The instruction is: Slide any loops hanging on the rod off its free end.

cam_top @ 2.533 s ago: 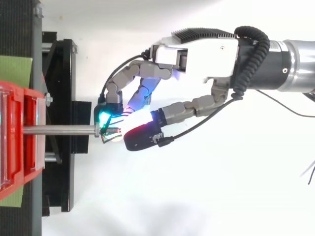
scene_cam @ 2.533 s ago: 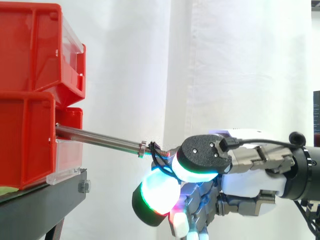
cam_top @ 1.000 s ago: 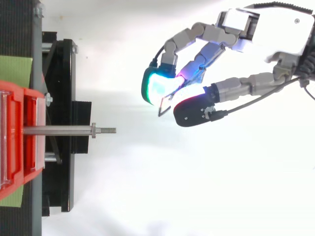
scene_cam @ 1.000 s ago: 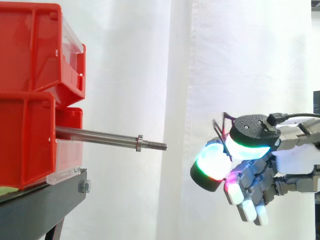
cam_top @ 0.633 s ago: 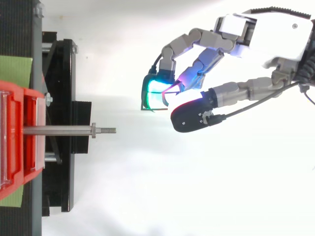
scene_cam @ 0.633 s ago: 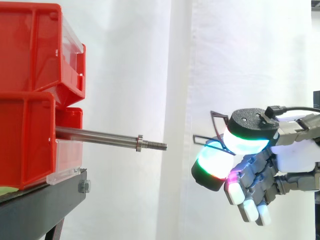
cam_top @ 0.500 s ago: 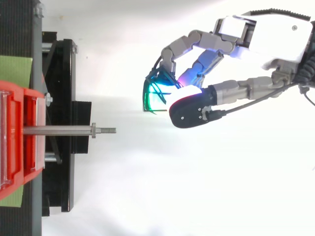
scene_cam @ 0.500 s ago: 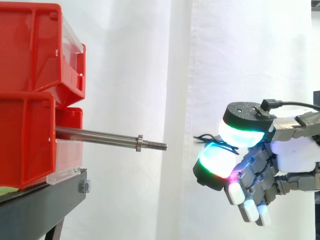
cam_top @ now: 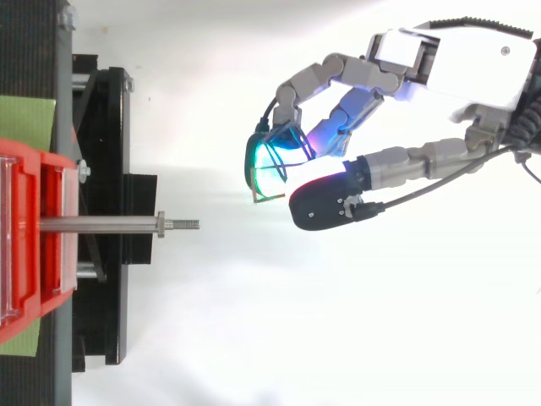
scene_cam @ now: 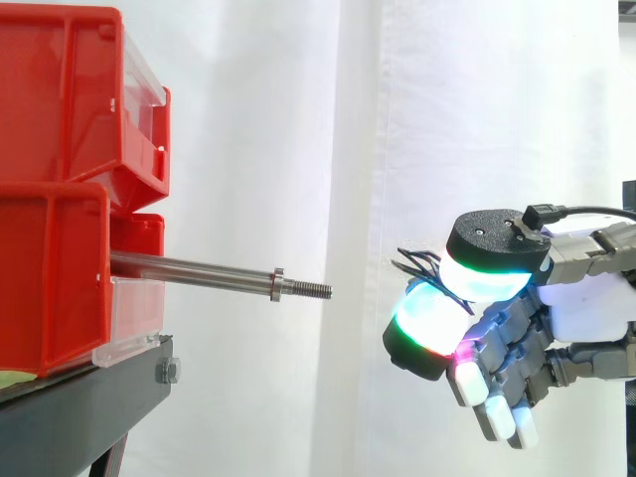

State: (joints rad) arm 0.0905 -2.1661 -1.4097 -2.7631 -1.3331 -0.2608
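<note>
While the thin dark loops point(scene_cam: 415, 262) are pinched between two glowing pads point(scene_cam: 429, 316) of the hand point(scene_cam: 588, 306), whose other fingers are curled loosely beneath, the rod point(scene_cam: 199, 271) is seen bare from the red bins point(scene_cam: 60, 179) out to its threaded free end. In the side view the hand is placed well apart from that end, at about 4 o'clock of it, before the white curtain point(scene_cam: 477, 119); in the top view it is placed at about 2 o'clock of the rod's tip. The loops are shown sticking out of the pinch toward 10 o'clock, with only a short part of them caught. The removal is judged done, since nothing is seen hanging on the rod. The main risk is judged to be a slip: the strands are thin and springy, the pads are rounded, and a small easing of the pinch could let one strand fall clear of the black stand point(scene_cam: 89, 397). A snag could also be caused if the protruding ends were carried back past the thread.
</note>
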